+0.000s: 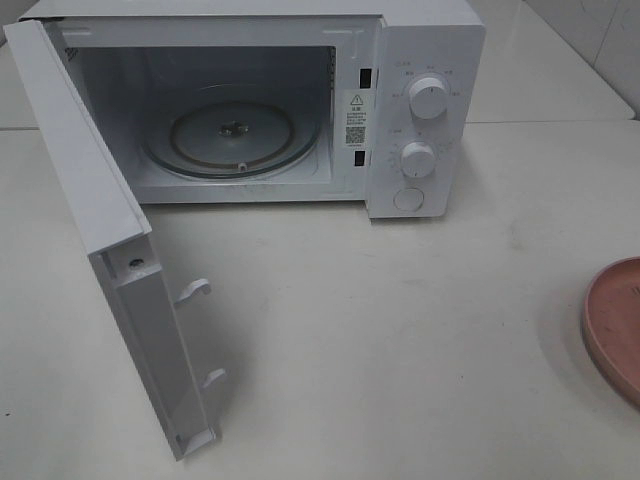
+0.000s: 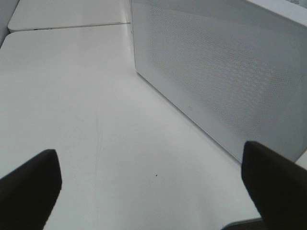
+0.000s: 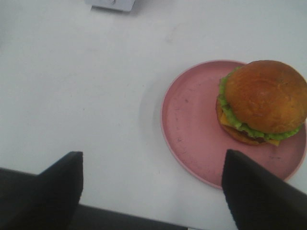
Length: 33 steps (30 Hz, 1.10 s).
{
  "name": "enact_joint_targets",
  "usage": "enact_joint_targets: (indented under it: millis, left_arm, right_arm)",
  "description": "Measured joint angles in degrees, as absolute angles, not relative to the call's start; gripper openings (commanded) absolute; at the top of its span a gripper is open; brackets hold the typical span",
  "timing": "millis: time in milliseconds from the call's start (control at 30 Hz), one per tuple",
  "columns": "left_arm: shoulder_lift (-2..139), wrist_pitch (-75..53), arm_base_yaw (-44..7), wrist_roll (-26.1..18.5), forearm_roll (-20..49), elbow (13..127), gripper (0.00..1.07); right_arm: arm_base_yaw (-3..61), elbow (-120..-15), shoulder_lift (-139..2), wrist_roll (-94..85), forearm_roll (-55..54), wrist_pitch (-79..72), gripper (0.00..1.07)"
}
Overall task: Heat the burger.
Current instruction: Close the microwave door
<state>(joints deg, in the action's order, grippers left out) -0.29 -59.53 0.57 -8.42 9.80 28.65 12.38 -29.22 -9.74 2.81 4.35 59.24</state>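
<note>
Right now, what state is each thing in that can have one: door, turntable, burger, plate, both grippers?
Microwave door: swung wide open.
Turntable: bare, nothing on it.
Burger: assembled, sitting on the plate, off-centre, not gripped.
Pink plate: flat on the table, right of the microwave.
Left gripper: open, empty, beside the door.
Right gripper: open, empty, above the plate's edge.

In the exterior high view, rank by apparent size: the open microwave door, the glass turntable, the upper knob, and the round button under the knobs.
1. microwave door
2. glass turntable
3. upper knob
4. round button, close to the knob; that order is unsure.
</note>
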Motion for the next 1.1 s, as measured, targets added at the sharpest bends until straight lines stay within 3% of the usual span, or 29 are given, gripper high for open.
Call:
enact_joint_targets:
  millis: [367,1100]
  left_arm:
    - [-0.29,-59.53,0.57,-8.42,9.8,28.65,0.96]
    - [-0.29,-59.53,0.57,-8.42,9.8,28.65,0.96]
  right_arm:
    - [4.53,-29.22,0.29,2.81,4.07,59.36,0.76]
    - [4.07,-29.22,0.29,2.81,3.95,59.36,0.76]
